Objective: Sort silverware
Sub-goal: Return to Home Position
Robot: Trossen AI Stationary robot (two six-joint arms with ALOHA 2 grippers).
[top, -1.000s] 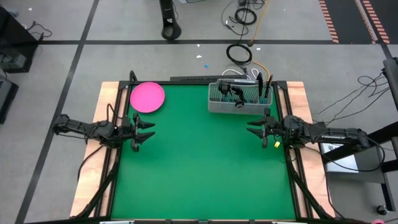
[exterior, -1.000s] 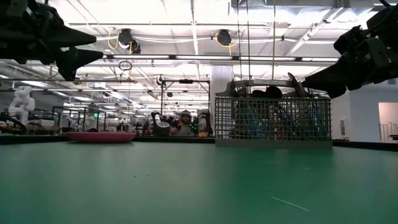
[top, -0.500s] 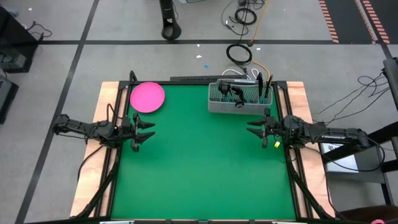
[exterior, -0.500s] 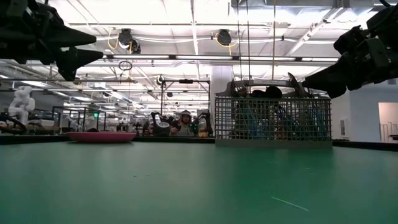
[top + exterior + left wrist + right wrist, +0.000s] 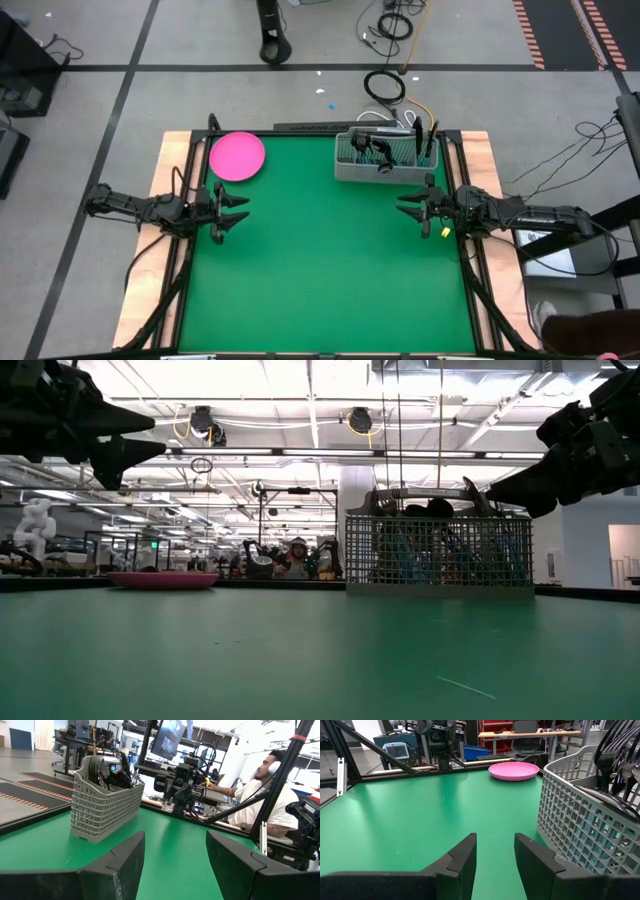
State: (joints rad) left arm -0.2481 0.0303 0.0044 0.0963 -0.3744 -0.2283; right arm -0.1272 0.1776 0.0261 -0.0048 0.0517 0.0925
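Sitting upright in the basket (image 5: 385,171) at the table's (image 5: 320,280) far edge: the silverware (image 5: 384,147). Left tool (image 5: 243,208) hangs by the left edge, right tool (image 5: 402,206) by the right, both partly open, empty.

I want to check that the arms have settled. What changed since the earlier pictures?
A dark shape came into the high view's lower right corner, off the table. The left gripper and right gripper hang open and empty as before; silverware stays in the basket.
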